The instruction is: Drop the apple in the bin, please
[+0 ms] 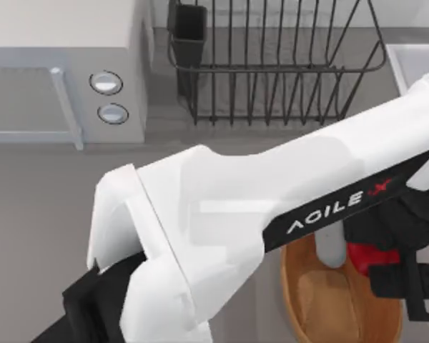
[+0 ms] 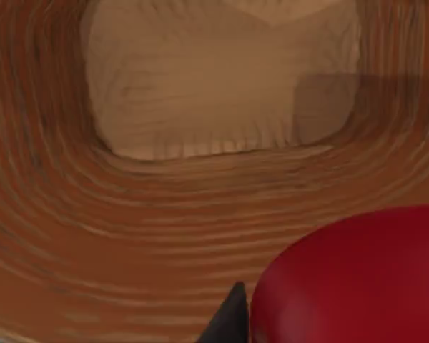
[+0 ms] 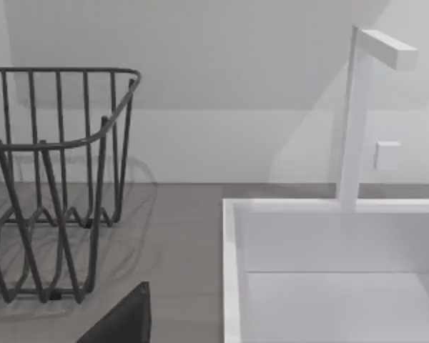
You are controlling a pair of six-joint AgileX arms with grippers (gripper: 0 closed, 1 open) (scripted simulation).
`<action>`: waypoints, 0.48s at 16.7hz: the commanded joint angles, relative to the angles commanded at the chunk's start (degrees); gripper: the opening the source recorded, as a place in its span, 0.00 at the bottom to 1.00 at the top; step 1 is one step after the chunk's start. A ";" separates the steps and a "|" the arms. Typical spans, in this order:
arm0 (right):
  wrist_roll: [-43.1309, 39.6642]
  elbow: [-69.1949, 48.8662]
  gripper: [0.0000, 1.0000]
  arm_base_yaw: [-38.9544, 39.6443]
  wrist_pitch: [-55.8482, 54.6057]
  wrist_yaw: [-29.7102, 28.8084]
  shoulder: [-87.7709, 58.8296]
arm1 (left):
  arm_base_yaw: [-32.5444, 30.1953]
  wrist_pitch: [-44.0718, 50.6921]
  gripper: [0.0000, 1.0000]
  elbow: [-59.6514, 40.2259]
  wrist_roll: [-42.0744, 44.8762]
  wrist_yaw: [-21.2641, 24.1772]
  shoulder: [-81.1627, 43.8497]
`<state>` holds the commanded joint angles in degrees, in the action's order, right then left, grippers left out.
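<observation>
left fingers (image 1: pixel 386 275): clamped on apple (image 1: pixel 365 255) | over bin (image 1: pixel 307 300)

Even, bright light; soft shadows under the dish rack (image 1: pixel 272 64), mild blur.

Grey counter (image 1: pixel 36 214) with microwave (image 1: pixel 64 64), dish rack (image 1: pixel 272 64), white sink (image 3: pixel 329 271).
</observation>
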<state>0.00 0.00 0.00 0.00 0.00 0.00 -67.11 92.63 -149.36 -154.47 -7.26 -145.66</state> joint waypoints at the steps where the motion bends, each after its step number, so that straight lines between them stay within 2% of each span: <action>1: 0.00 0.00 1.00 0.00 0.00 0.00 0.00 | 0.00 -1.58 0.00 3.59 0.13 0.06 1.42; 8: 0.00 0.00 1.00 0.00 0.00 0.00 0.00 | 0.20 -11.09 0.00 22.80 0.49 1.45 9.97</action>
<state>0.00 0.00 0.00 0.00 0.00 0.00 -66.91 81.54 -126.56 -153.98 -5.80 -135.69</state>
